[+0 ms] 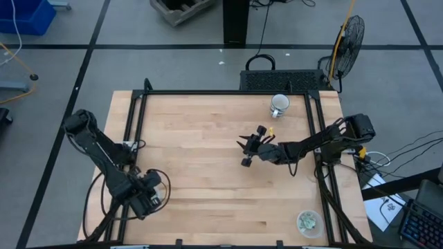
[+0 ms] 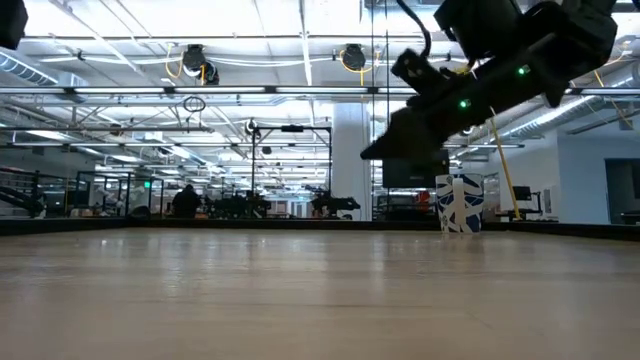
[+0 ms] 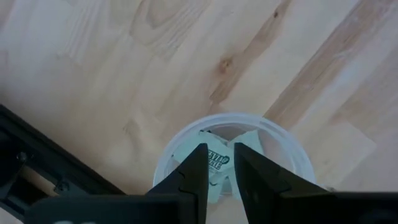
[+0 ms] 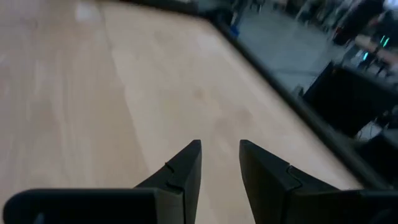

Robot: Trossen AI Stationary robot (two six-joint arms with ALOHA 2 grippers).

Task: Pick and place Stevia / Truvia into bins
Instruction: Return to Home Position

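My left gripper [image 1: 151, 195] hangs over the table's near-left corner, straight above a clear round cup [image 3: 283, 140] that stands on the wood. Its fingers are a little apart, and pale green and white sachets [image 3: 217, 159] lie inside the cup below them. In the high view the gripper hides this cup. My right gripper [image 1: 246, 151] is open and empty, raised over the middle of the table [image 4: 220, 146], and shows in the low view [image 2: 375, 150] too. A second clear cup [image 1: 308, 222] with sachets in it stands near the near-right corner. I see no loose sachets on the table.
A white mug [image 1: 279, 105] with a blue pattern [image 2: 460, 204] stands near the far edge, right of centre. A black frame rail [image 1: 131, 124] runs along the table's sides. The bare wood [image 1: 201, 159] between the arms holds nothing.
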